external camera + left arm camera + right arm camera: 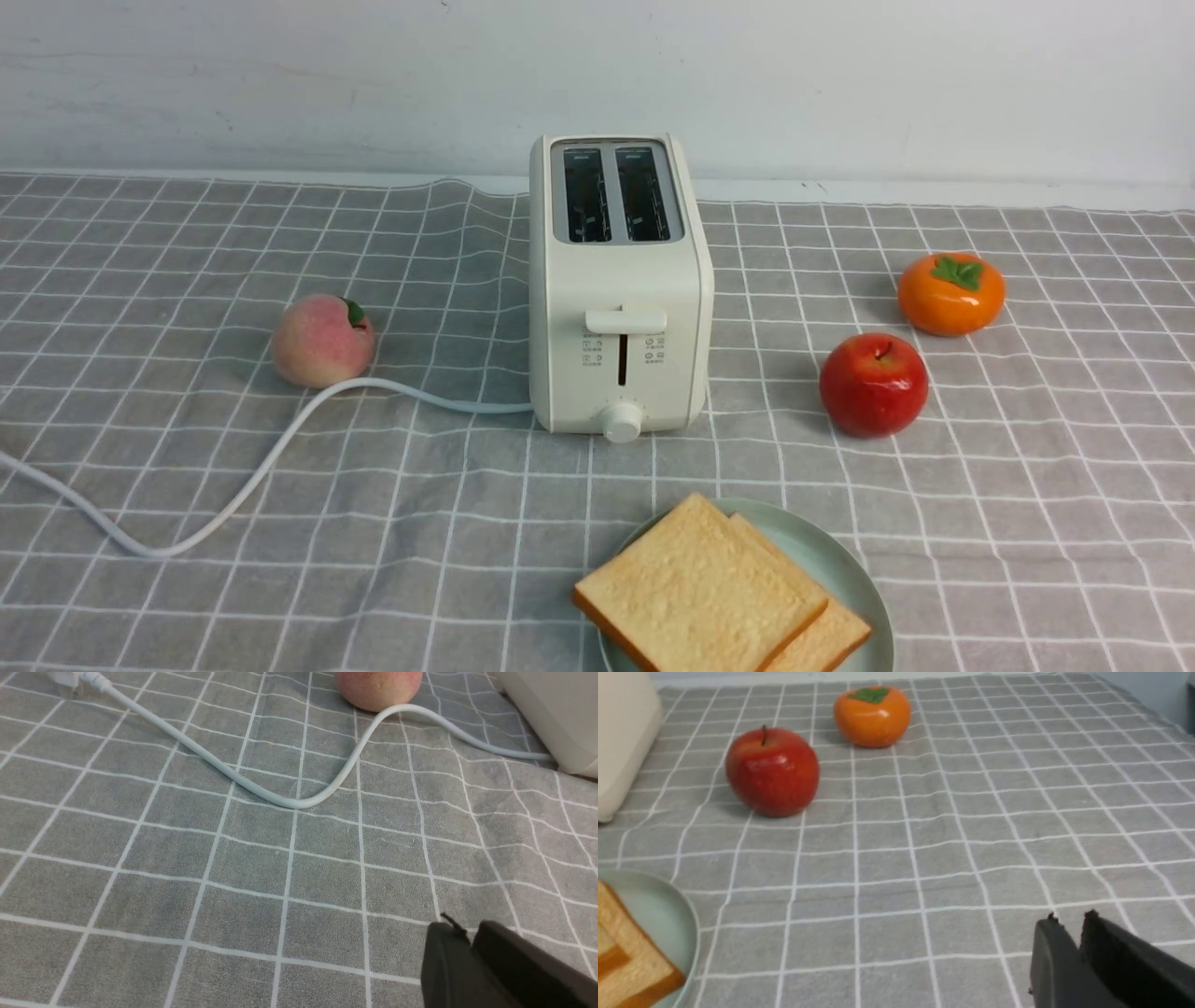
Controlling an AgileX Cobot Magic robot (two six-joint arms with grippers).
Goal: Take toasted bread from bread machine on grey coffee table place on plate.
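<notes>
With both slices already out of the toaster [616, 345], the likeliest trouble is disturbing a finished job: the upper slice of toast [700, 583] has a corner jutting past the rim of the plate [845, 560] on its left side, so a low sweep of an arm or a needless nudge could slide it off its partner onto the grid-patterned grey cloth [448, 597]. Snagging the white power cord [280, 448], left of the toaster, might drag the toaster askew. The plate sits in front of the toaster and slightly to its right, holding the upper slice askew over the lower slice of toast [826, 639]; their faces are pale gold and finely pored, their crusts orange-brown, with no scorching in view. The toaster's two slots look empty. The left gripper [467, 924] has its fingers drawn together with nothing between them, and the right gripper [1071, 917] looks the same, its tips just shy of meeting and bare, so judging by this, only keeping both arms clear remains
</notes>
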